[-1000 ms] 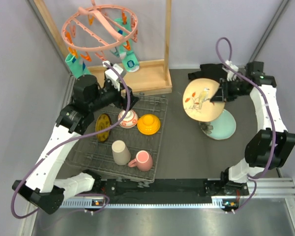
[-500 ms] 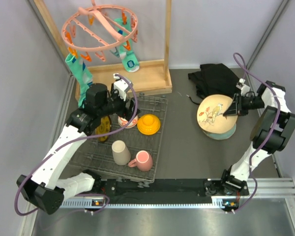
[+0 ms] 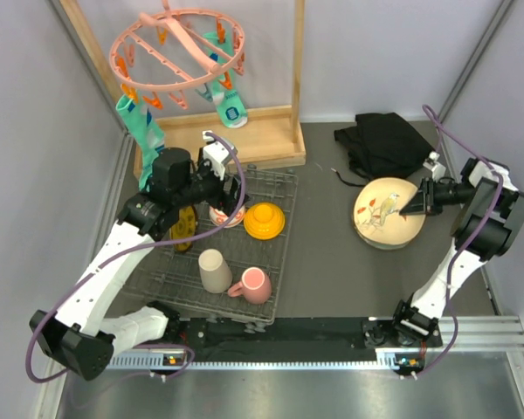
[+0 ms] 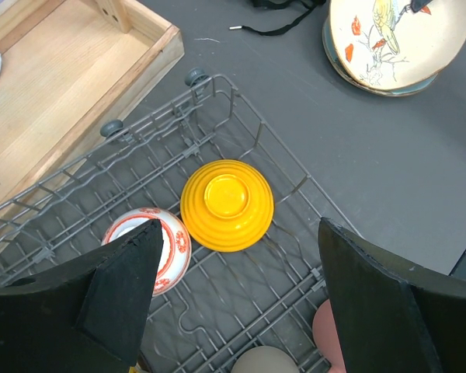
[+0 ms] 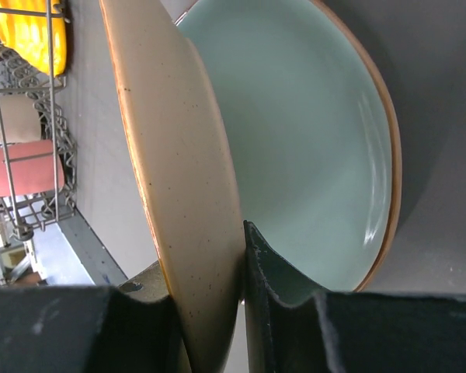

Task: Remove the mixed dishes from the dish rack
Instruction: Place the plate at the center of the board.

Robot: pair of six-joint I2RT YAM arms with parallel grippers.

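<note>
Change, right side: Over the last second the right end effector (image 3: pixel 417 204) brought the cream bird-painted plate (image 3: pixel 384 216) down from a raised, tilted pose. The plate ended on top of the pale green plate (image 5: pixel 311 148), which lay on the counter (image 3: pixel 327 253) to the right of the dish rack (image 3: pixel 284 240).
Right end effector state: We found it pinched narrowly on the rim of the cream bird-painted plate, not yet released.
Plate attitude: In the wrist view the gripped edge stood a little off the pale green plate. We could not tell whether the far edge touched.
Change, left side: The left end effector (image 4: pixel 239 233) lowered over the back of the dish rack, then held position.
Left end effector state: Its jaws stood wide apart, holding nothing, above the red-white bowl (image 4: pixel 171 237) and the orange bowl (image 4: pixel 227 203), both upside down.
Remaining in rack: We counted both bowls, the small yellow patterned plate (image 3: pixel 184 225), the beige cup (image 3: pixel 215 271) and the pink mug (image 3: pixel 253 285).
Meaning for task: Two plates were out of the rack, and the second needed only release. We judged the left arm to be lined up for a bowl next.
</note>
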